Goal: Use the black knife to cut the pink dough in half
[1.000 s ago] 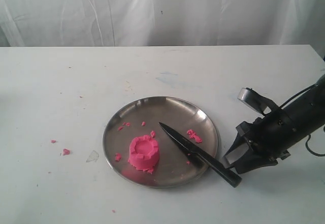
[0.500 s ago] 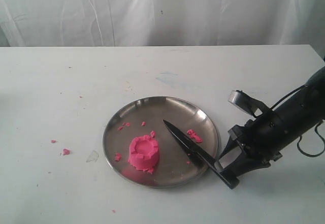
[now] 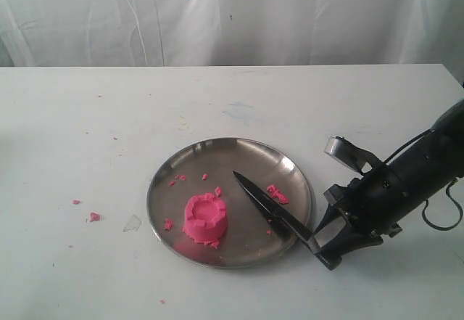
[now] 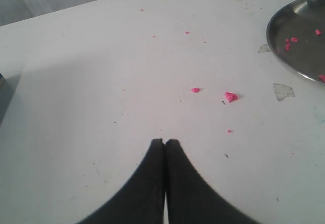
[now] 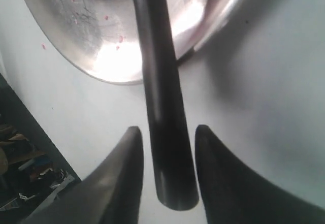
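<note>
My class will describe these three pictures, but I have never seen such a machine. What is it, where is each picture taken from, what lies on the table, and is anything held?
It is a robot with two arms, each ending in a two-fingered gripper. The wide picture comes from a camera off the arms, the other two from cameras on the wrists. On the white table stands a round metal plate with a lump of pink dough and a black knife, its handle sticking out over the rim. Pink crumbs lie about. The right gripper has its fingers either side of the knife handle; whether they already pinch it cannot be told. The left gripper is shut, empty, above the table.
</note>
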Robot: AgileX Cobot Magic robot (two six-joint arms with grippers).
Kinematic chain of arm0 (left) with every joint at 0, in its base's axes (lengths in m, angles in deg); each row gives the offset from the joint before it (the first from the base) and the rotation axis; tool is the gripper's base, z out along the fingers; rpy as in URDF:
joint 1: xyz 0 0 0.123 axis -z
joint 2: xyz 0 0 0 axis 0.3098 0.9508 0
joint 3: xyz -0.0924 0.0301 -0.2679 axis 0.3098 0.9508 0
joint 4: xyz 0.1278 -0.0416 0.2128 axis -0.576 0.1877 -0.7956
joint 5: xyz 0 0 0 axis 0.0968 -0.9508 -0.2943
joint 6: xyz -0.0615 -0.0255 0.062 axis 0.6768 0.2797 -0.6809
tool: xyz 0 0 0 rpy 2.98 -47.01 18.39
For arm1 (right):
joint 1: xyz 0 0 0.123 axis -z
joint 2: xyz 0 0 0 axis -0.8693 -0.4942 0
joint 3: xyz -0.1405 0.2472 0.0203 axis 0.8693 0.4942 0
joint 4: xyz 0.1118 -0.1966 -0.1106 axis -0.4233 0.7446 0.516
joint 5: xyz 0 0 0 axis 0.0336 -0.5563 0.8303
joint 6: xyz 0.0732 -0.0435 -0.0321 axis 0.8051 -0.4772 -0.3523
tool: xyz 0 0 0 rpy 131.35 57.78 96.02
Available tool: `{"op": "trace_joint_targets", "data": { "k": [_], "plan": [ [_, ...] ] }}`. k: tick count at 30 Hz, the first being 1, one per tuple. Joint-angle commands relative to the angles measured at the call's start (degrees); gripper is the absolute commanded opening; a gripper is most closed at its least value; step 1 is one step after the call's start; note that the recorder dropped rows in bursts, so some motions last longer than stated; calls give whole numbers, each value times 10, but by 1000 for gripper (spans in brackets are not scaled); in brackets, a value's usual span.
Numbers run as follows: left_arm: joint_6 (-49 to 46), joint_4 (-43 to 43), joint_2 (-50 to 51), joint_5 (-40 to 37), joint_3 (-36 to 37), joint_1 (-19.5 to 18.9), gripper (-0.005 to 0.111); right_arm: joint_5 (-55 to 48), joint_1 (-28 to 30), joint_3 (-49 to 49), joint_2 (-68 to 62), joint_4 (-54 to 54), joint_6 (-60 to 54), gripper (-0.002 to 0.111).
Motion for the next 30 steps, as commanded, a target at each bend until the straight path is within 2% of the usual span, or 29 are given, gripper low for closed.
{"op": "trace_joint_targets", "data": {
  "k": [1, 12, 20, 30],
  "plan": [
    [2, 3, -3, 0, 1, -2, 0, -6, 1, 2, 1, -4, -15, 26],
    [2, 3, -3, 0, 1, -2, 0, -11, 1, 2, 1, -15, -19, 20],
    [2, 3, -3, 0, 1, -2, 0, -25, 0, 2, -14, -25, -19, 29],
    [2, 3, -3, 0, 1, -2, 0, -18, 0, 2, -20, -25, -23, 28]
  ]
}}
